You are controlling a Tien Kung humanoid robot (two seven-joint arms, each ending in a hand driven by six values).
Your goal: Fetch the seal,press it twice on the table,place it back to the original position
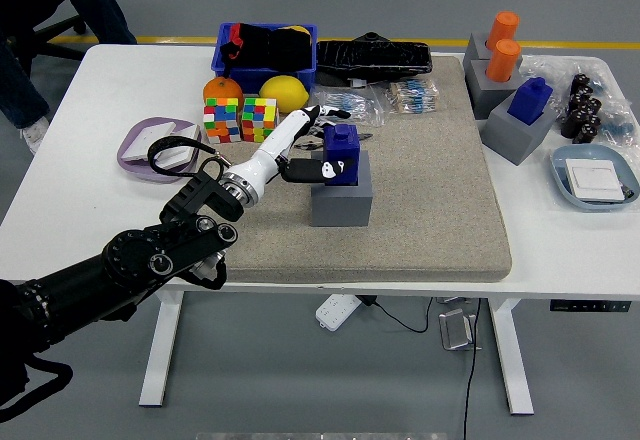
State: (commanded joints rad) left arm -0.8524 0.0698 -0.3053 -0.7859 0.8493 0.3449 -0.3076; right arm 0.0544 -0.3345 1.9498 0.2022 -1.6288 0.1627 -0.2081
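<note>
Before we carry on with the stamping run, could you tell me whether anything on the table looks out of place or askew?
Nothing stands out. The blue seal sits upright on its grey block with the left hand at it; the orange seals and the second blue one stand upright too.

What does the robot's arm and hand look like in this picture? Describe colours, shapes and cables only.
One arm shows, the left arm, coming in from the lower left. It is black and bulky, built of rounded segments with round joint caps. A black cable loops above the silver wrist. The left hand has a white back and black fingers with white patches near the tips.
</note>
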